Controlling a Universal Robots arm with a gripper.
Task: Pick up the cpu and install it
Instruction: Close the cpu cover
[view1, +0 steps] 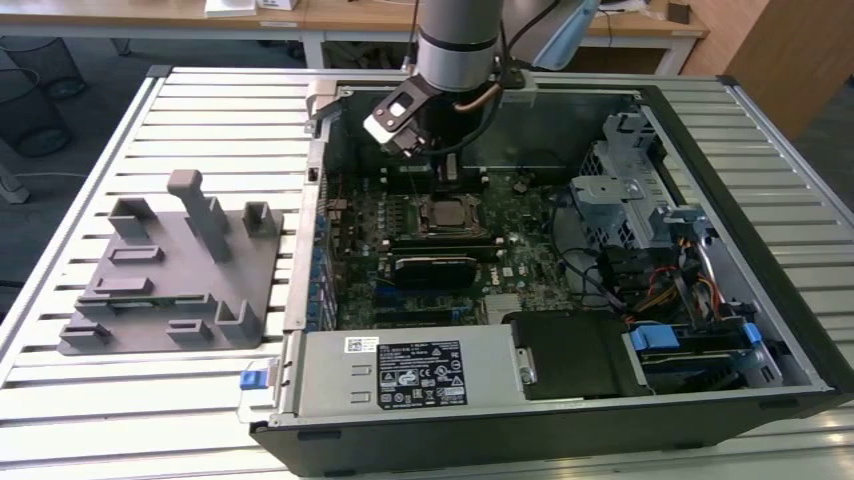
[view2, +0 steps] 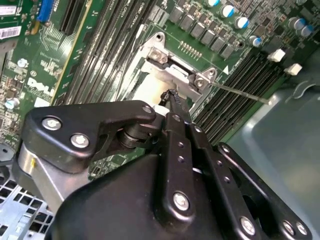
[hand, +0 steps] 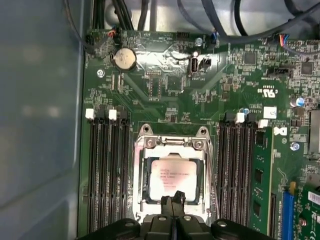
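Note:
The cpu (hand: 172, 176), a small pale silvery square, lies flat inside the metal socket frame (hand: 172, 142) on the green motherboard (hand: 165, 95). In the first wrist view my gripper (hand: 173, 201) hangs over the chip's near edge with its black fingers pressed together and nothing between them. The second wrist view has the same shut fingertips (view2: 171, 98) just above the socket frame (view2: 172, 70), whose thin lever (view2: 240, 92) sticks out sideways. In the exterior view the gripper (view1: 450, 168) reaches down into the open computer case (view1: 747, 120), just behind the socket (view1: 447, 213).
Rows of memory slots (hand: 107, 165) flank the socket on both sides. A grey plastic fixture (view1: 174, 270) with upright blocks sits on the slatted table at the exterior view's left. Drive cages and cables (view1: 654, 250) fill the case's right side, and the power supply (view1: 414, 370) lies along its front.

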